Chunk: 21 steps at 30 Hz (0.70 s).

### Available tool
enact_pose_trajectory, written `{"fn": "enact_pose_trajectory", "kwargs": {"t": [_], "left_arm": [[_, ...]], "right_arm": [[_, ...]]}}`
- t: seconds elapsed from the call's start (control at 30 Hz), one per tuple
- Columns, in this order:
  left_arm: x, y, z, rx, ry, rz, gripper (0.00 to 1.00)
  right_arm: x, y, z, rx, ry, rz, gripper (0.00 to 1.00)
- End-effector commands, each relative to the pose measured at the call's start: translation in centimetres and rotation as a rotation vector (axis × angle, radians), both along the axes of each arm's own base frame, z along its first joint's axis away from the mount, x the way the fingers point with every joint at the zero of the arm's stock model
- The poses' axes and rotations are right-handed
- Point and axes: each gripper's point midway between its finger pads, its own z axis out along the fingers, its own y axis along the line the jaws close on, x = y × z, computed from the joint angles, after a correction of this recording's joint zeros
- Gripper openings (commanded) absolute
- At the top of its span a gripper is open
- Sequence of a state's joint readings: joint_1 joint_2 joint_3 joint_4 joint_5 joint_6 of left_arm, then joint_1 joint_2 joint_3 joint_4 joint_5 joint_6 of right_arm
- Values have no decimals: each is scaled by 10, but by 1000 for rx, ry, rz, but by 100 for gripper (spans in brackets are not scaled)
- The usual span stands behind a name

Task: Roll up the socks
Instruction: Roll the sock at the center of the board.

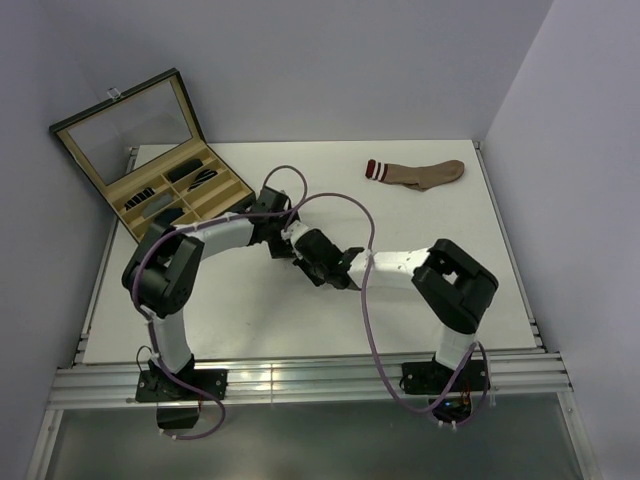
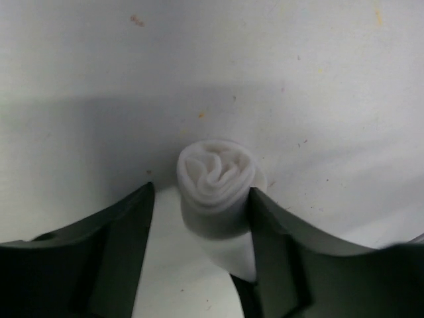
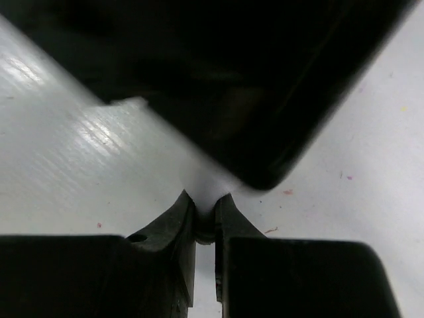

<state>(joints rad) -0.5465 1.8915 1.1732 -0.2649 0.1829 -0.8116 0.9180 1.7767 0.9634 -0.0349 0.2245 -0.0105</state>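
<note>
Left pincer [image 2: 202, 192] wide around sock roll [image 2: 215, 173]

place: robot lab cell | signs: plain panel walls [image 1: 350, 60], white table [image 1: 250, 320], aluminium mounting rail [image 1: 310, 385]

The sock roll [image 2: 215, 182] is soft, matt white knit cloth, the table [image 2: 318, 79] smooth white with a faint sheen, the left gripper [image 2: 202, 189] matt dark plastic.
</note>
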Motion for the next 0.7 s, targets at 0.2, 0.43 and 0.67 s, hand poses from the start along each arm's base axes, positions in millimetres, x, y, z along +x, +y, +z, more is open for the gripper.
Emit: {"fn": "enact_pose_trajectory", "kwargs": {"t": [0.2, 0.43, 0.67], "left_arm": [[-3, 22, 32, -48, -78, 136, 81], [8, 70, 65, -102, -200, 361, 91], [-6, 57, 84, -291, -260, 376, 89]], "right_arm": [[-5, -4, 8, 324, 398, -21, 0], [-4, -5, 0, 399, 541, -38, 0], [-6, 5, 0, 459, 636, -13, 0]]}}
